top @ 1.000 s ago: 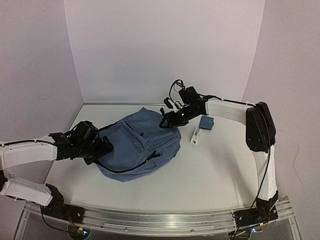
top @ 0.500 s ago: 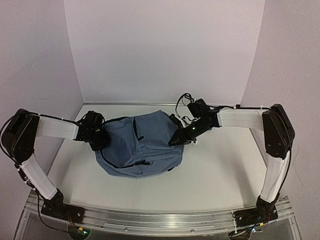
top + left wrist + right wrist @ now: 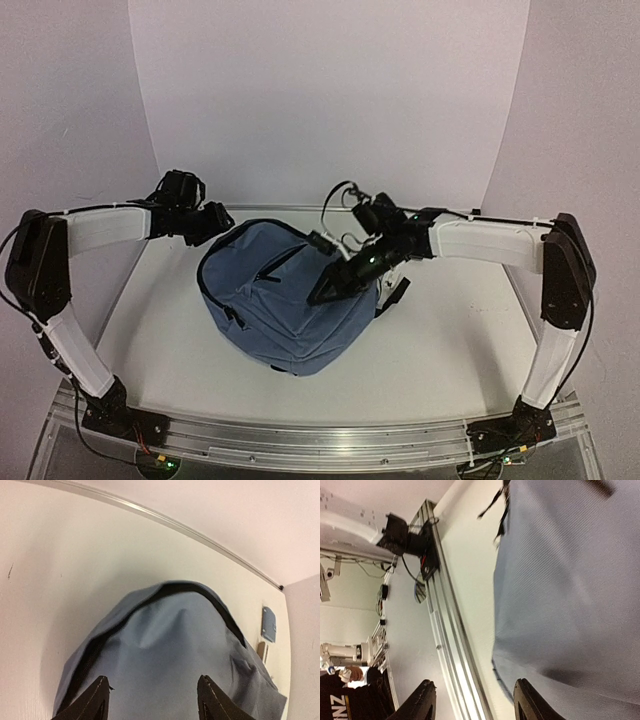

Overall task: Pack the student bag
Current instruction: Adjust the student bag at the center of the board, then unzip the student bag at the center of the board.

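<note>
Backpack [image 3: 280, 300] front and centre, lying slumped on the counter [image 3: 450, 340] with a pocket zip showing on its upper face. The left end effector [image 3: 152, 679] hangs at one edge of the bag, fingers apart and gripping nothing, with blue cloth below and straight ahead of it. The right end effector [image 3: 474, 682] hovers over the opposite flank, fingers apart too, also empty. The cloth runs just to one side of it and the metal rail [image 3: 451, 630] lies ahead. A black strap [image 3: 396, 294] trails out beneath that arm. Beyond the bag from the left end effector, close by the bag's edge, sit a small blue item [image 3: 268, 624] and a pale slim one [image 3: 262, 651] just beside it, probably the things to go in.

Is the main zip undone? Cannot tell; a dark band rims the bag's far edge, and that is all that shows. My read is that the packing proper has not begun.

Now the dangers! The bag is soft, so a pinch on loose cloth could bunch it and drag the whole thing instead of parting the opening. If both arms tug at once, it may twist or slide. The right arm, low over the bag, could snag that loose strap. And a careless shove could bury the two small items.
</note>
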Controlling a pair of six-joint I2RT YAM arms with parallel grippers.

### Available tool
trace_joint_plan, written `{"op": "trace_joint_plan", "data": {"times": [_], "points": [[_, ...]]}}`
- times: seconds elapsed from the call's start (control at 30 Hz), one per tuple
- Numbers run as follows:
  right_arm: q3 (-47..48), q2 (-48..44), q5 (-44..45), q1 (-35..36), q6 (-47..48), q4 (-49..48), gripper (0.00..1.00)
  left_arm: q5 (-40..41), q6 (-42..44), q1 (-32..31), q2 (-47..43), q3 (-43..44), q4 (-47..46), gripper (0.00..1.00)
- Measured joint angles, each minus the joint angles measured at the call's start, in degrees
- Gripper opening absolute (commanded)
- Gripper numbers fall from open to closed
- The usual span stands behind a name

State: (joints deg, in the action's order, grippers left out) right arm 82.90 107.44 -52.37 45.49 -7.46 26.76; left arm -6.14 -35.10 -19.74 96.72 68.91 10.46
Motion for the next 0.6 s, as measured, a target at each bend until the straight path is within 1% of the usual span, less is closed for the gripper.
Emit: {"op": "trace_joint_plan", "data": {"times": [0.1, 0.2, 0.33, 0.6], "points": [[4.09, -1.07, 5.31, -4.85, 0.61, -0.35, 0.55, -0.57, 1.79, -3.14, -8.45, -4.19, 0.55, 0.71], [7.64, -1.02, 10.62, -6.01, 1.32, -0.41, 0.54, -2.32, 2.05, -7.45, -16.24, -9.21, -0.27, 0.74], [13.58, 1.44, 15.24, -3.65, 3.20, -0.15, 0.53, -5.11, 1.10, -11.21, -23.54, -16.98, -0.48, 0.75], [22.60, 11.67, 18.71, 1.75, 10.06, 0.95, 0.53, -5.63, -2.02, -11.61, -27.92, -24.96, 0.35, 0.75]]}}
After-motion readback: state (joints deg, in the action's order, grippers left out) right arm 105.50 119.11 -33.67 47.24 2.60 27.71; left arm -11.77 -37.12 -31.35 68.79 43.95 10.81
